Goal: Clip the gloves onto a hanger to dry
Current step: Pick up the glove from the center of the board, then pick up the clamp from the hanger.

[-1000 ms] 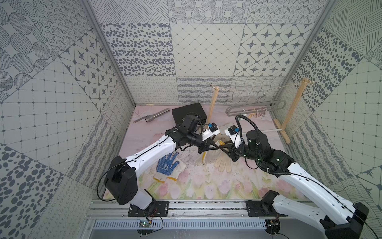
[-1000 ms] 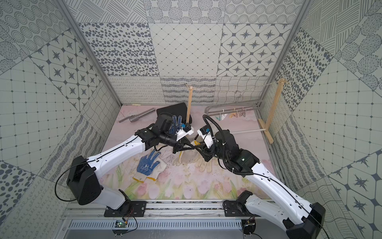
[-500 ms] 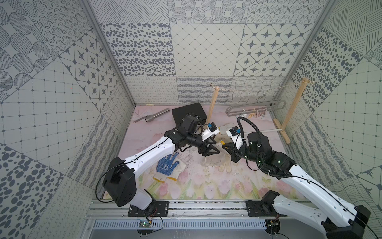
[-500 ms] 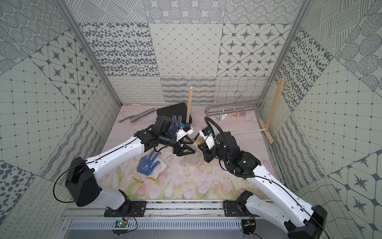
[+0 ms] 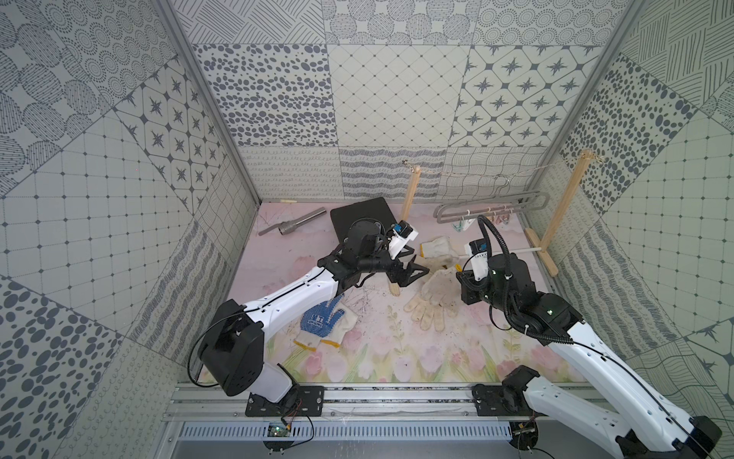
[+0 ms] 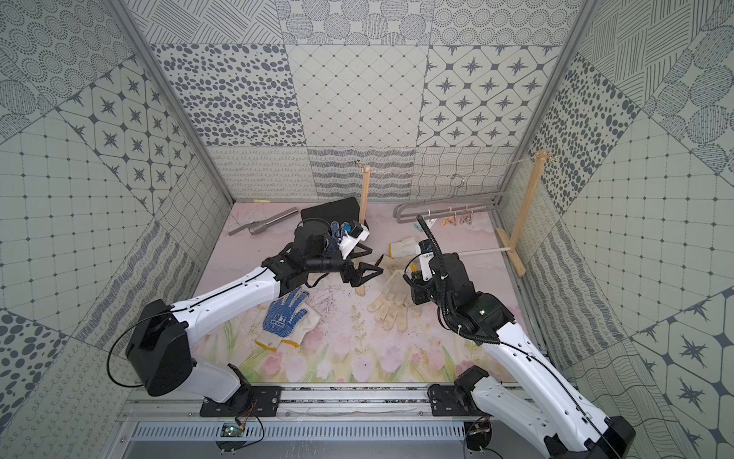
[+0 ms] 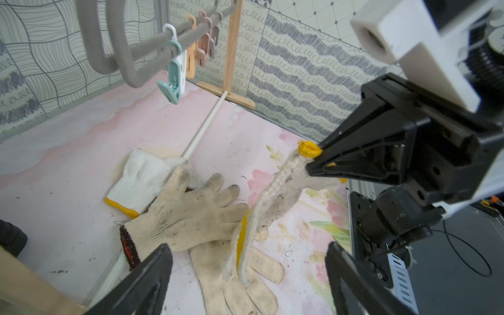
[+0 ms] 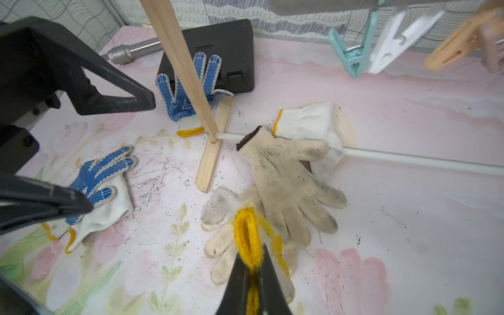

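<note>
At glove cuff edge, right fingers clamped, left fingers wide

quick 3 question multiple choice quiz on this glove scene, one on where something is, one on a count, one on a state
1. Where is the grey hanger?
A lying flat
B standing on end
C hung up between the wooden posts

2. How many blue-dotted gloves show in the right wrist view?
A one
B two
C four

3. The right pincer is:
A shut on the yellow cuff of a cream glove
B open and empty
C shut on nothing

Answers:
1 C, its pegs dangle freely under it.
2 B, one lies behind a post, one lies apart from it.
3 A, the tips pinch the cuff and the glove trails down from them.
</note>
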